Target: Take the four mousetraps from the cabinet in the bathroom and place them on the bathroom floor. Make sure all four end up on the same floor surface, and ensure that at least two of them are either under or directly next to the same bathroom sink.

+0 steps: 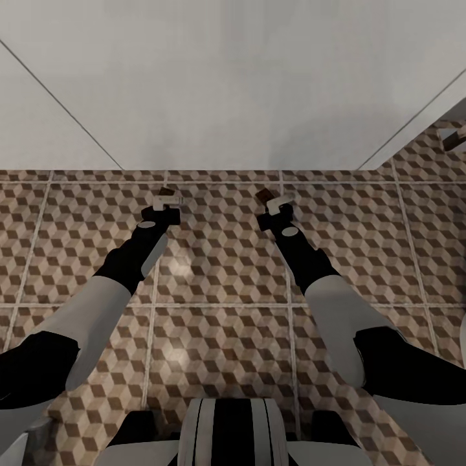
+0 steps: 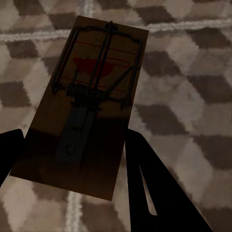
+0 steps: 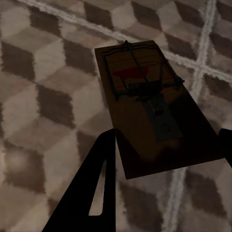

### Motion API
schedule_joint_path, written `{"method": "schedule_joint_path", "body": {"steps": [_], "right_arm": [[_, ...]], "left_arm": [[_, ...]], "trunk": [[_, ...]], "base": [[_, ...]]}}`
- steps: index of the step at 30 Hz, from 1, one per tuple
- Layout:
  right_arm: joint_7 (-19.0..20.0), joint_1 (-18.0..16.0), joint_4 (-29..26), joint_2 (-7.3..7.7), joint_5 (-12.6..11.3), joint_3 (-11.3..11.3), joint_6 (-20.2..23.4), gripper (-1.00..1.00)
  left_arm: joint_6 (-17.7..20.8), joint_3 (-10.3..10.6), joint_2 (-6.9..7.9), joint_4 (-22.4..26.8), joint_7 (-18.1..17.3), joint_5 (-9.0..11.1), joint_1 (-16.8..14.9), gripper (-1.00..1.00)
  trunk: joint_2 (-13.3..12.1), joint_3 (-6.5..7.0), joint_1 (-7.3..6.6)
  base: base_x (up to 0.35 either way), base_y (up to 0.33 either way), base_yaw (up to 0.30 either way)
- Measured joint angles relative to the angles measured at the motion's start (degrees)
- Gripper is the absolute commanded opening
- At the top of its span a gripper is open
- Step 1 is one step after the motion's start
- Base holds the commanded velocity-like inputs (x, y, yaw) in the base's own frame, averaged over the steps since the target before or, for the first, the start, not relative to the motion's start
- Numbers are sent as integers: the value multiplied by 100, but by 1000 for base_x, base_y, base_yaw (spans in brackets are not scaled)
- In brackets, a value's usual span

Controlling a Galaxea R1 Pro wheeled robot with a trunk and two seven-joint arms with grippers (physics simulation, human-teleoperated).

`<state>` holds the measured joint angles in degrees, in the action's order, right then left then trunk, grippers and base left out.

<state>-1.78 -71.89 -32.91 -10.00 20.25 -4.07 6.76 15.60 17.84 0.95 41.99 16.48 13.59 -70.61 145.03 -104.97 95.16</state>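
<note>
Head view: both arms reach out over the bathroom floor point(image 1: 220, 259) toward the white wall point(image 1: 233, 84) at 12 o'clock. The left claw point(image 1: 167, 199) grips one mousetrap point(image 2: 84, 104); the right claw point(image 1: 268, 200) grips another mousetrap point(image 3: 152, 106). Each has a red spot, but no words can be read.

Bathroom floor point(image 1: 220, 259) ahead of both arms is bare tile right up to the white wall point(image 1: 233, 84); wall is the hard stop. Left gripper point(image 1: 167, 199) and right gripper point(image 1: 268, 200) hang just short of that wall, well apart from each other, open tile between them. Each clamps a mousetrap point(image 2: 87, 101), point(image 3: 150, 106) between its fingers, so jaws are occupied.
</note>
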Motion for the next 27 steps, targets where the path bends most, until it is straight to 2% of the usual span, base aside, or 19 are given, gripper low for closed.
{"method": "schedule_joint_path", "body": {"steps": [6,20,27], "right_arm": [[2,0,4,0,-1,0,0,-100],[8,0,9,0,-7,0,-17,-100],[40,0,329,1,-3,-9,-558,-100]], "left_arm": [[2,0,0,-2,0,0,5,-100],[-5,0,0,-60,0,1,7,-100],[-30,0,0,-65,0,3,23,-100]], "trunk": [[0,0,0],[0,0,0],[0,0,0]], "base": [[27,0,0],[129,0,0],[8,0,0]]}}
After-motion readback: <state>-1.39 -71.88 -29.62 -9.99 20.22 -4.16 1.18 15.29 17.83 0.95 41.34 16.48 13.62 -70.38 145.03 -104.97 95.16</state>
